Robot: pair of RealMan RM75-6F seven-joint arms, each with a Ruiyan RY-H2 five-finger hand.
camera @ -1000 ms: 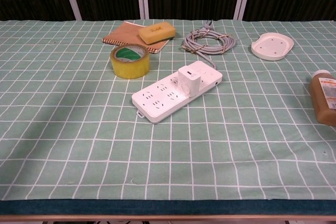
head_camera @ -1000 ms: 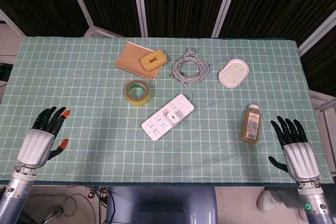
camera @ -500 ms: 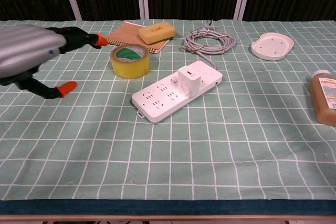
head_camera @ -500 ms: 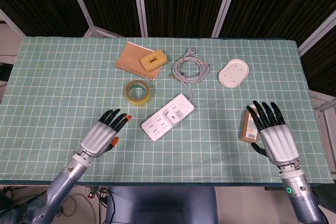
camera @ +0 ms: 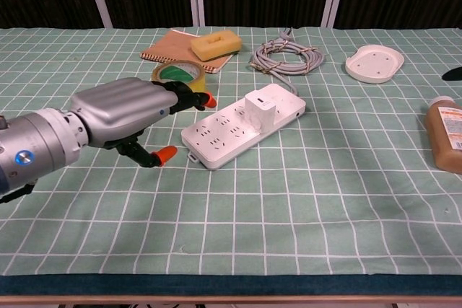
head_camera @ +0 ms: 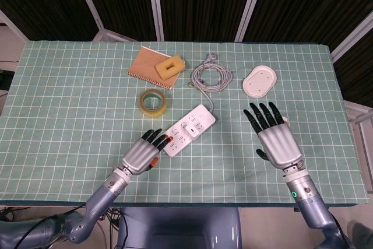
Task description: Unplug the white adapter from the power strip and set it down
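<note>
The white power strip [head_camera: 186,130] [camera: 238,128] lies slantwise mid-table, and the white adapter [head_camera: 192,126] [camera: 259,110] stands plugged into it, toward its far end. My left hand [head_camera: 144,153] [camera: 126,115] hovers open at the strip's near-left end, its orange-tipped fingers spread and reaching to the strip's edge. To the right of the strip my right hand [head_camera: 275,139] is open and flat, fingers spread, empty; in the chest view only a dark fingertip [camera: 454,73] shows at the right edge.
A yellow tape roll [head_camera: 154,102] sits just left of the strip. Behind are a notebook with a sponge [head_camera: 158,66], the coiled cable [head_camera: 211,76] and a white dish [head_camera: 260,81]. A brown bottle [camera: 446,134] stands at the right, mostly hidden behind my right hand in the head view.
Both hands have moved inward from the table's front corners. The left one now reaches the strip's near end; the right one has slid left over the bottle.
</note>
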